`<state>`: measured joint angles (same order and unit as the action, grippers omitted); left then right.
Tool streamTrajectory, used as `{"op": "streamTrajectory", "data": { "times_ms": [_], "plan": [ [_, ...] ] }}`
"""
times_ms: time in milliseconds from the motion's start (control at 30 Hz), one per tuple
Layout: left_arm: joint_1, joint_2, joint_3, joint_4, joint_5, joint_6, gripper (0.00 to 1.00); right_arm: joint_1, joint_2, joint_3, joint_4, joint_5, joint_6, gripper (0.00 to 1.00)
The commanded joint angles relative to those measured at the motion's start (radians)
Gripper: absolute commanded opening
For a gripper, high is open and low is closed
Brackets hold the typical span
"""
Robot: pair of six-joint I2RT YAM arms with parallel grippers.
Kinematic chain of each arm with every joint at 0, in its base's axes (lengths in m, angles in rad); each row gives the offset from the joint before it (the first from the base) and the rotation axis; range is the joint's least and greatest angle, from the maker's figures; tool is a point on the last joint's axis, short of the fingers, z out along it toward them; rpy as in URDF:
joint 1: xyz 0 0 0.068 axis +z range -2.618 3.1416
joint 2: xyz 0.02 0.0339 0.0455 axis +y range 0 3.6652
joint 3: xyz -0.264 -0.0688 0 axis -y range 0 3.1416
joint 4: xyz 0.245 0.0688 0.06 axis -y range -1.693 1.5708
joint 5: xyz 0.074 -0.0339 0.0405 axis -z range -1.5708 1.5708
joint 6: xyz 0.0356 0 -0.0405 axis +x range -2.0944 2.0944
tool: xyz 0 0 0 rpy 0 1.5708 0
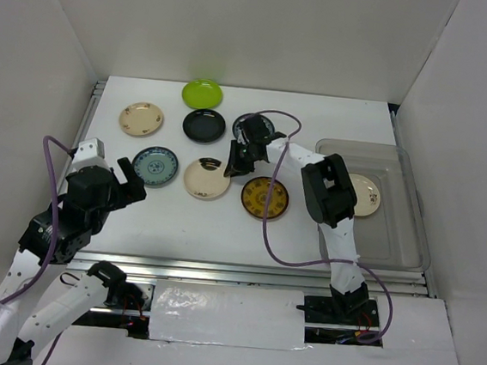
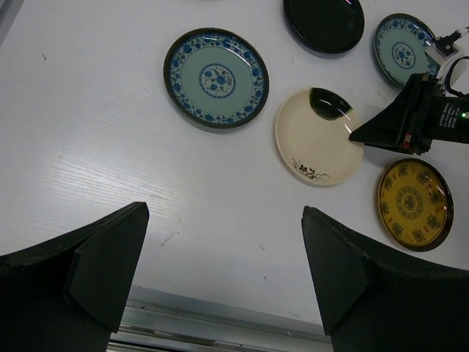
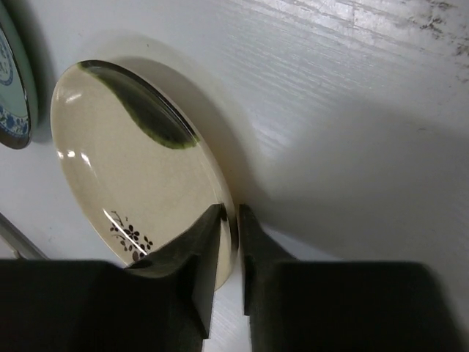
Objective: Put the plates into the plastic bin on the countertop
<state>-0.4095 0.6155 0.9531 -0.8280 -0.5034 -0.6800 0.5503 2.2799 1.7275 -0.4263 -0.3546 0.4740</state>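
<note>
My right gripper (image 1: 230,167) is shut on the right rim of the cream plate with a dark patch (image 1: 205,180), low over the countertop (image 1: 188,225). In the right wrist view its fingers (image 3: 209,242) pinch that plate's edge (image 3: 132,161). My left gripper (image 1: 128,180) is open and empty at the near left; it also shows in the left wrist view (image 2: 223,216). On the countertop lie a lime green plate (image 1: 202,93), a tan plate (image 1: 141,119), a black plate (image 1: 204,126), a blue-grey plate (image 1: 155,166), an amber plate (image 1: 264,198) and a second blue-grey plate (image 1: 262,126), partly hidden. The plastic bin (image 1: 414,218) at the right holds one cream plate (image 1: 363,196).
White walls enclose the surface. Metal rails (image 1: 218,271) run along the near edge and the left side. The right arm (image 1: 329,191) reaches over the bin's left side and behind the amber plate, its purple cable (image 1: 267,228) looping over the surface. The left wrist view shows the near rail (image 2: 220,323).
</note>
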Motion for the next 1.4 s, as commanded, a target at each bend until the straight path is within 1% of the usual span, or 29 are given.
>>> {"op": "streamTrajectory", "data": {
  "times_ms": [0,33,100,167,200,267,300,367,400,433,467,500,533,567,600,633,667,733,767,833,900,967,1067,1167,1367],
  "plan": [
    [-0.003,-0.010,-0.004,0.043,0.002,0.023,0.99,0.011,-0.022,-0.023,0.024,0.009,0.017,0.24],
    [-0.003,-0.013,-0.004,0.043,0.002,0.023,0.99,0.010,-0.023,-0.022,0.021,0.006,0.021,0.10],
    [-0.003,-0.013,-0.004,0.043,0.000,0.022,0.99,0.016,-0.046,-0.019,0.005,0.005,0.034,0.00],
    [-0.003,-0.010,-0.004,0.043,0.002,0.023,0.99,0.023,-0.094,-0.037,0.015,0.002,0.052,0.00],
    [-0.003,-0.010,-0.004,0.043,0.003,0.023,0.99,0.034,-0.165,-0.064,0.018,-0.001,0.058,0.00],
    [-0.003,-0.003,-0.002,0.044,0.005,0.025,0.99,0.037,-0.258,-0.124,0.043,-0.003,0.084,0.00],
    [-0.003,-0.002,-0.002,0.044,0.005,0.025,0.99,0.028,-0.361,-0.146,0.047,0.002,0.093,0.00],
    [-0.003,-0.002,-0.002,0.043,0.006,0.025,0.99,-0.002,-0.463,-0.199,0.041,0.049,0.130,0.00],
    [-0.003,-0.003,-0.001,0.043,0.003,0.023,0.99,-0.027,-0.571,-0.265,0.043,0.060,0.140,0.00],
    [-0.005,-0.008,-0.001,0.043,0.002,0.022,0.99,-0.096,-0.624,-0.313,0.049,0.068,0.162,0.00],
    [-0.003,-0.010,-0.002,0.043,0.003,0.023,0.99,-0.140,-0.679,-0.410,0.055,0.091,0.178,0.00],
    [-0.005,-0.019,-0.001,0.043,0.003,0.023,0.99,-0.192,-0.786,-0.457,0.057,0.094,0.189,0.00],
    [-0.006,-0.019,-0.002,0.043,0.000,0.020,0.99,-0.305,-0.833,-0.509,0.060,0.100,0.201,0.00],
    [-0.005,-0.025,-0.002,0.043,0.002,0.022,0.99,-0.366,-0.883,-0.605,0.046,0.112,0.212,0.00],
    [-0.005,-0.031,-0.002,0.043,0.003,0.022,0.99,-0.427,-0.987,-0.650,0.046,0.149,0.218,0.00],
    [-0.006,-0.033,-0.004,0.044,0.002,0.023,0.99,-0.488,-1.032,-0.701,0.052,0.146,0.230,0.00],
    [-0.005,-0.033,-0.004,0.046,0.005,0.023,0.99,-0.642,-1.118,-0.786,0.070,0.138,0.235,0.00],
    [-0.005,-0.028,-0.004,0.047,0.008,0.026,0.99,-0.787,-1.180,-0.859,0.087,0.097,0.259,0.00],
    [-0.005,-0.023,-0.004,0.047,0.017,0.028,0.99,-0.905,-1.204,-0.914,0.101,0.100,0.273,0.00],
    [-0.006,-0.010,-0.004,0.049,0.020,0.033,0.99,-0.986,-1.235,-0.956,0.119,0.094,0.299,0.00],
    [-0.005,0.000,-0.002,0.050,0.025,0.036,0.99,-1.047,-1.225,-1.003,0.155,0.069,0.310,0.00],
    [-0.005,0.007,-0.002,0.049,0.025,0.034,0.99,-1.053,-1.206,-1.031,0.178,0.097,0.328,0.00],
    [-0.005,0.015,0.000,0.044,0.022,0.031,0.99,-1.070,-1.151,-1.059,0.222,0.097,0.347,0.00],
    [-0.005,0.018,-0.001,0.046,0.022,0.033,0.99,-1.075,-1.106,-1.060,0.222,0.158,0.350,0.00],
    [-0.005,0.032,-0.001,0.044,0.023,0.033,0.99,-1.090,-1.079,-1.045,0.213,0.183,0.319,0.01]
  ]
}}
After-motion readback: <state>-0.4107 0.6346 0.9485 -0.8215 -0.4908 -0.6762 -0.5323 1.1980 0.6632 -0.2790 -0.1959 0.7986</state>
